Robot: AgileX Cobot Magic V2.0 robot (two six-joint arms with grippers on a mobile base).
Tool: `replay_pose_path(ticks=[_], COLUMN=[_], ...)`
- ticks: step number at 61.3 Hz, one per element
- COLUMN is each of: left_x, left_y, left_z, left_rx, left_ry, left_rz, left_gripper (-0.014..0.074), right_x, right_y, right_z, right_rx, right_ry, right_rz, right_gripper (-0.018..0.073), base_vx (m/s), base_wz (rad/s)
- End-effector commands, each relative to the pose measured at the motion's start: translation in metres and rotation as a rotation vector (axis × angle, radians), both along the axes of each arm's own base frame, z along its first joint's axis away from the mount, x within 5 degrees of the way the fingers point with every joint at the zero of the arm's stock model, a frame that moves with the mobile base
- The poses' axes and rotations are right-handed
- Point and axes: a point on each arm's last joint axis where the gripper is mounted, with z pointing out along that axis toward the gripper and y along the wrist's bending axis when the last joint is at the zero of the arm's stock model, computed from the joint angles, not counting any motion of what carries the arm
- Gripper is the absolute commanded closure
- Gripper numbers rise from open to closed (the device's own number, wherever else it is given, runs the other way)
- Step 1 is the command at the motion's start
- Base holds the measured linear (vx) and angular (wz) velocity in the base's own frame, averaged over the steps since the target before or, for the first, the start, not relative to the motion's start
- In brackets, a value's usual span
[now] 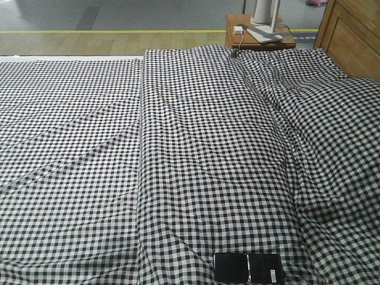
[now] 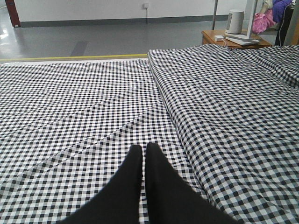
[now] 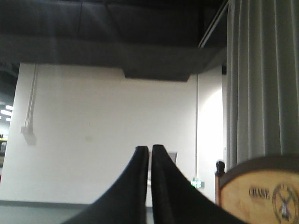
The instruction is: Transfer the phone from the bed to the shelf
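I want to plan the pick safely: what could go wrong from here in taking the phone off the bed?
1. The phone lies flat on the soft, wrinkled bed; a grasp may pinch cloth or slip on its glossy face.
2. Neither wrist view shows it: the left gripper and right gripper are both shut, the right one facing a wall, so the approach may start blind.

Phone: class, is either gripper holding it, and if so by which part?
Neither. The phone lies flat on the bed, untouched; the left gripper and right gripper each show jaws shut on nothing.
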Motion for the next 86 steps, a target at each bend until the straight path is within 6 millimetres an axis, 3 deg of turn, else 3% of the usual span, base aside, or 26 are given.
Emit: replay_pose_path(ticks=[1,14,28,40,49,55,86], left_x=[0.001,0.001,0.001,0.001,0.001,0.001,0.001], left_y=[0.001,0.001,0.001,0.001,0.001,0.001,0.001], left_z=[0.006,0.006,0.006,0.006,0.006,0.006,0.006], left_rx=[-0.014,-0.014,-0.014,-0.014,-0.014,-0.014,-0.014], left_ry=[-0.075,-0.075,-0.075,-0.075,-0.075,-0.075,-0.075], left_rz=[0.007,0.007,0.007,0.007,0.007,0.007,0.007], left_gripper=[0.0596,0.0596,0.0596,0.0596,0.0596,0.0596,0.0596], right_x=[0.000,0.028,0.073,0.096,0.099,0.099,0.099], right_y=[0.000,0.000,0.000,0.000,0.000,0.000,0.000], right_z=[0.037,0.078,0.076,0.058,0.055,0.055,0.058], right_rx=[-0.015,-0.016,-0.014,-0.011,-0.005,-0.006,-0.010], right_ry=[-0.043,0.161,0.452,0.626,0.660,0.662,0.626], right_rz=[-0.013,-0.008,-0.002,0.002,0.004,0.004,0.002], right_gripper=[0.0564,0.0559,0.0466,0.0193,-0.0059,-0.0171,-0.0060], base_vx=[0.00,0.00,0.00,0.00,0.00,0.00,0.00], base_wz=[0.00,0.00,0.00,0.00,0.00,0.00,0.00])
